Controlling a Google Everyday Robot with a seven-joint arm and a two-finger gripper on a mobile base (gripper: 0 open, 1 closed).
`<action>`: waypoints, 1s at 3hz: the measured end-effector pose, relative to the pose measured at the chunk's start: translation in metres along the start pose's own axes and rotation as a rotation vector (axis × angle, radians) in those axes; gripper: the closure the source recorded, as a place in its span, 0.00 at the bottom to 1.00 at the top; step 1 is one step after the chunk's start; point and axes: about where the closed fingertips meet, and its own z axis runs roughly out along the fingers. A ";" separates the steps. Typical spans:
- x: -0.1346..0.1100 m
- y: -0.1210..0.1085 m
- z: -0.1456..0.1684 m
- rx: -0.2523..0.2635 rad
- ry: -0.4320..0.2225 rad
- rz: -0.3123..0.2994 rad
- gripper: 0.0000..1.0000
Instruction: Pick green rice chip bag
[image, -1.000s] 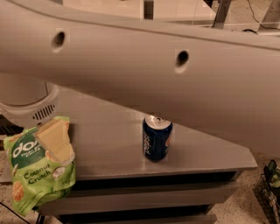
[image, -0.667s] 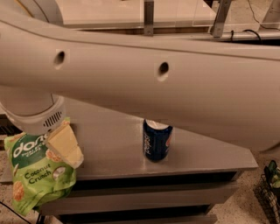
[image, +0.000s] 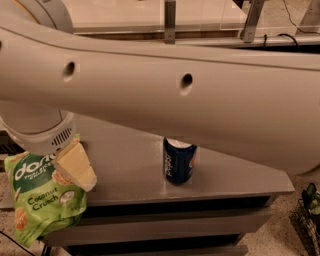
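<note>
The green rice chip bag (image: 42, 200) is a light-green pouch with white "dang" and "Coconut Crunch" lettering. It lies at the left end of the grey table (image: 130, 170) and hangs over the front edge. My gripper (image: 75, 167) is at the end of the round white wrist (image: 40, 135). Its cream tip sits over the bag's upper right corner, and it does not grip the bag. My big white arm (image: 200, 100) crosses the whole view and hides the back of the table.
A dark blue soda can (image: 179, 161) stands upright mid-table, right of the bag and partly under the arm. A drawer front (image: 165, 220) runs below the table edge. A dark wire basket (image: 307, 215) sits on the floor at the right.
My arm has swung lower across the view. The gripper's cream tip has moved slightly right and down over the bag. The bag and the can have not moved.
</note>
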 end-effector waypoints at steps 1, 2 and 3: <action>0.004 0.004 0.005 0.024 -0.022 -0.071 0.00; -0.001 0.002 0.010 0.000 -0.073 -0.248 0.00; -0.001 0.004 0.007 0.005 -0.063 -0.332 0.00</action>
